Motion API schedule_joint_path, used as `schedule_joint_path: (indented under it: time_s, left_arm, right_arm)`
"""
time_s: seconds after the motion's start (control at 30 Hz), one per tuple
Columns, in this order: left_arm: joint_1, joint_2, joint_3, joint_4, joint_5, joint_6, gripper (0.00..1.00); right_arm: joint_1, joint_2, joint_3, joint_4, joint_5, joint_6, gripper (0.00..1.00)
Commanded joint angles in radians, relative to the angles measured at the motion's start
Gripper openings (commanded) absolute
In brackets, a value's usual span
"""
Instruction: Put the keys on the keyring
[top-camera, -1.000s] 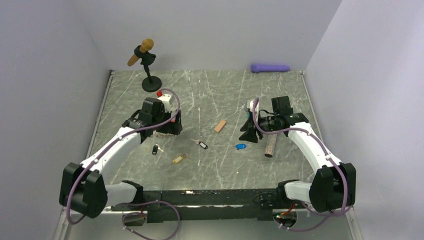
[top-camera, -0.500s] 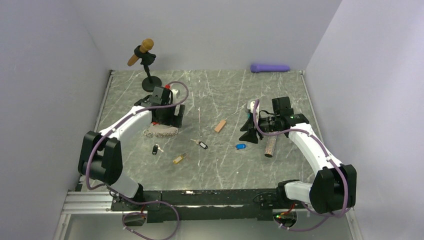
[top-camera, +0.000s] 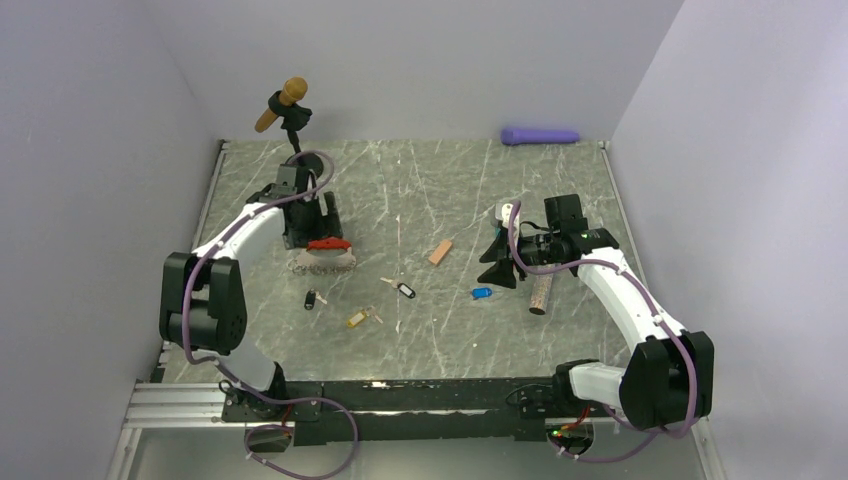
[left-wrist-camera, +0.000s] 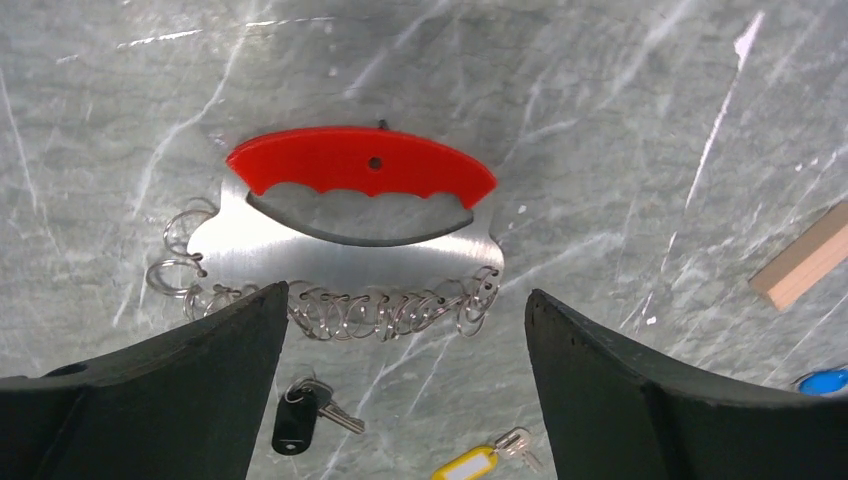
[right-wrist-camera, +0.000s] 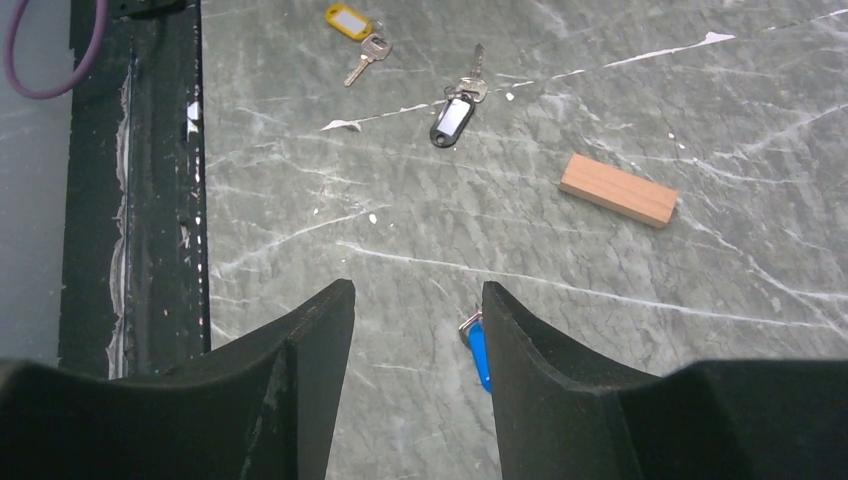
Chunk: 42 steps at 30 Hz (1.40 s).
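both the left hand (left-wrist-camera: 405, 300) and right hand (right-wrist-camera: 418, 290) are spread, gripping nothing. the keyring (left-wrist-camera: 360, 175) lies on the tabletop (left-wrist-camera: 600, 120) just past the left one; a blue-tagged key (right-wrist-camera: 478, 352) lies below the right one, black-tagged key (right-wrist-camera: 452, 118) and yellow-tagged key (right-wrist-camera: 347, 20) farther ahead.

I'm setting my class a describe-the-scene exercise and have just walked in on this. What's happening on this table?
Two robot arms are meant to put keys onto a keyring, which lies flat on the table. The left arm points its open, empty jaws at it. The right arm holds its open jaws near the blue-tagged key. All four keys lie loose; none is on the ring.
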Motion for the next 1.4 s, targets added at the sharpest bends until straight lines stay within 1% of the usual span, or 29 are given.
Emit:
schedule_joint_path:
  time_s: [0.0,0.07,0.17,0.2,0.23,0.33,0.53,0.63,0.73,0.77,0.8,0.83,0.87,0.9,0.93,0.97,1.0,1.03,1.07,1.13,1.2,1.23,1.37]
  left_arm:
    - [0.052,0.004,0.011,0.006,0.049,-0.148,0.85]
    - [0.055,0.007,0.014,0.022,0.047,-0.154,0.75]
    - [0.057,0.050,0.076,-0.014,0.025,-0.094,0.51]
    - [0.057,0.072,0.103,-0.036,0.018,-0.068,0.45]
    - [0.059,0.096,0.133,-0.059,0.012,-0.039,0.41]
    - [0.059,0.153,0.197,-0.114,0.037,0.078,0.36]
    - [0.060,0.158,0.255,-0.192,0.031,0.278,0.37]
    - [0.060,0.150,0.288,-0.227,0.025,0.352,0.38]
    - [0.060,0.088,0.254,-0.188,-0.002,0.377,0.40]
    - [0.061,0.051,0.222,-0.153,0.000,0.419,0.41]
    - [0.063,0.010,0.188,-0.114,0.005,0.422,0.45]
    - [0.067,-0.037,0.146,-0.073,0.020,0.413,0.54]
    - [0.081,-0.084,0.102,-0.012,0.049,0.399,0.65]
    - [0.104,-0.128,0.056,0.031,0.091,0.345,0.80]
    - [0.145,-0.167,0.011,0.076,0.175,0.301,0.90]
    - [0.190,-0.193,-0.023,0.102,0.257,0.265,0.94]
    - [0.233,-0.208,-0.048,0.110,0.333,0.231,0.94]
    - [0.261,-0.211,-0.068,0.101,0.400,0.214,0.88]
    - [0.274,-0.211,-0.079,0.090,0.437,0.207,0.81]
    - [0.273,-0.219,-0.102,0.054,0.437,0.220,0.70]
    - [0.264,-0.243,-0.127,0.023,0.404,0.223,0.64]
    - [0.255,-0.259,-0.141,0.010,0.369,0.223,0.62]
    - [0.172,-0.308,-0.186,-0.025,0.218,0.194,0.54]
  right_arm:
    - [-0.004,-0.025,0.007,0.005,-0.060,-0.033,0.55]
    - [-0.003,-0.028,0.002,0.008,-0.058,-0.031,0.55]
    - [-0.004,-0.032,0.000,0.010,-0.058,-0.033,0.55]
    - [-0.003,-0.031,0.000,0.010,-0.059,-0.033,0.55]
    - [-0.003,-0.030,0.001,0.008,-0.061,-0.033,0.55]
    - [-0.004,-0.027,0.002,0.003,-0.064,-0.037,0.56]
    - [-0.002,-0.028,0.004,0.000,-0.067,-0.041,0.56]
    - [-0.002,-0.027,0.007,-0.008,-0.071,-0.049,0.56]
    - [-0.002,-0.031,0.007,-0.011,-0.070,-0.055,0.56]
    - [-0.003,-0.034,0.006,-0.013,-0.069,-0.058,0.56]
    - [-0.003,-0.036,0.005,-0.012,-0.070,-0.059,0.56]
    - [-0.002,-0.038,0.003,-0.012,-0.069,-0.059,0.56]
    - [-0.002,-0.040,0.003,-0.011,-0.071,-0.060,0.56]
    - [-0.003,-0.040,0.003,-0.012,-0.072,-0.062,0.56]
    - [-0.001,-0.040,0.002,-0.013,-0.074,-0.063,0.56]
    - [-0.002,-0.039,0.003,-0.015,-0.074,-0.065,0.56]
    - [-0.002,-0.038,0.004,-0.018,-0.075,-0.067,0.56]
    - [-0.002,-0.038,0.005,-0.019,-0.077,-0.068,0.56]
    - [-0.002,-0.038,0.004,-0.019,-0.077,-0.069,0.56]
    - [-0.002,-0.038,0.003,-0.018,-0.080,-0.070,0.56]
    - [-0.002,-0.035,0.003,-0.019,-0.082,-0.071,0.56]
    - [-0.002,-0.033,0.003,-0.020,-0.084,-0.072,0.56]
    - [-0.002,-0.021,0.008,-0.024,-0.093,-0.079,0.57]
